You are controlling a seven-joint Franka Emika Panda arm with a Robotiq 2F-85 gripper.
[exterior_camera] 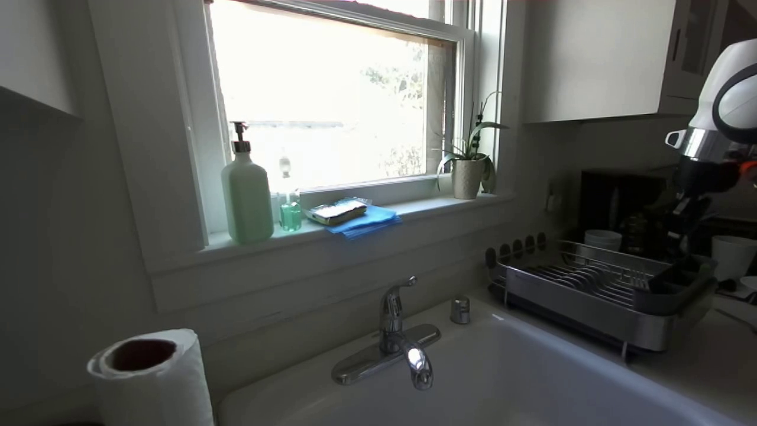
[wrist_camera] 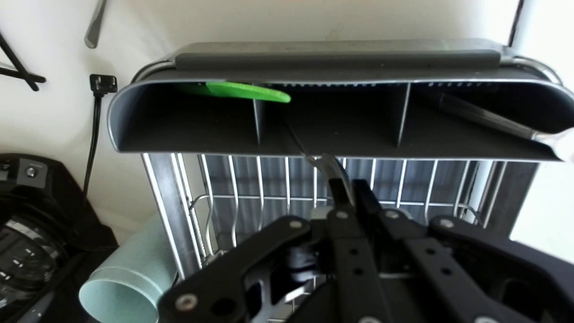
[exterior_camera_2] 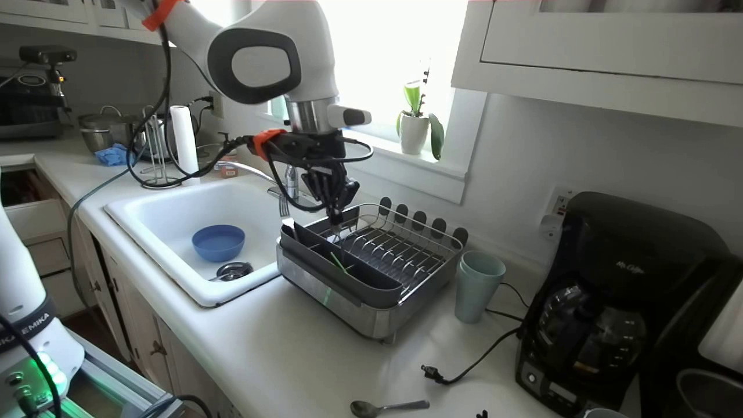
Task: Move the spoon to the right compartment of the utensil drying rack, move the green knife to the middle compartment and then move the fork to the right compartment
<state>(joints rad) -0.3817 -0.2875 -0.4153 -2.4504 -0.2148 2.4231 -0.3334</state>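
The wrist view shows my gripper [wrist_camera: 349, 187] with its jaws pinched together on the head of a spoon [wrist_camera: 331, 165]. The spoon's thin handle reaches down into the middle compartment of the dark utensil holder [wrist_camera: 336, 60]. The green knife [wrist_camera: 251, 92] leans out of the left compartment there, its end over the middle one. In the right compartment stands the fork [wrist_camera: 489, 119], tines up in an exterior view [exterior_camera_2: 284, 212]. My gripper [exterior_camera_2: 335, 217] hangs over the holder on the utensil drying rack [exterior_camera_2: 371, 316]. The pads' contact is partly hidden.
Another spoon [exterior_camera_2: 389, 408] lies on the counter. Pale green cups [exterior_camera_2: 479, 284] and a black coffee maker [exterior_camera_2: 603, 302] stand beside the rack. Across from them is the white sink [exterior_camera_2: 157, 232] with a blue bowl [exterior_camera_2: 218, 242]. Upright holders [exterior_camera_2: 439, 225] line the rack's window side.
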